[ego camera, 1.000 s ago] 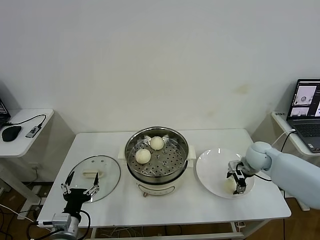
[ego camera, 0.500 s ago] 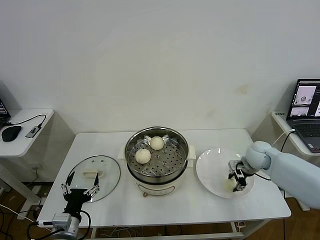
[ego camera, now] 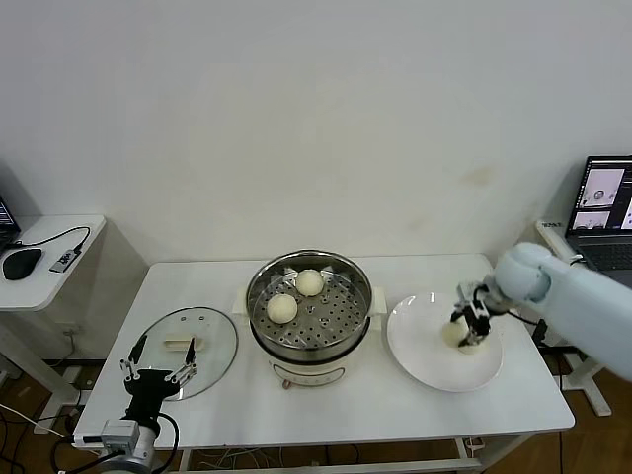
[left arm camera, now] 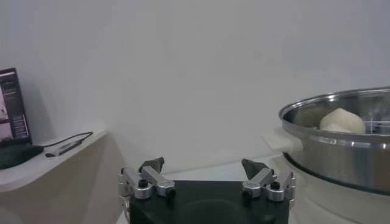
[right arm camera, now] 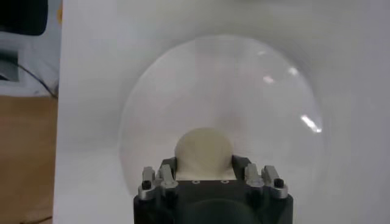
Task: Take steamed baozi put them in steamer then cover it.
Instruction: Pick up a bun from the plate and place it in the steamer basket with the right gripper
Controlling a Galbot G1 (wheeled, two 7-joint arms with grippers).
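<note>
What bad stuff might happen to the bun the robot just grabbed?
1. The right gripper is shut on a soft baozi above the white plate; squeezing may dent it, or it may slip out.
2. Two buns already sit in the steamer; setting this one down on them might squash them.
3. Carried low, it may bump the steamer's raised rim.

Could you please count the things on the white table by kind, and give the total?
Baozi: 4, two in the steamer, one held by the right gripper over the plate, one on the plate
Steamer: 1
Cover: 1
Plate: 1
Total: 7
</note>
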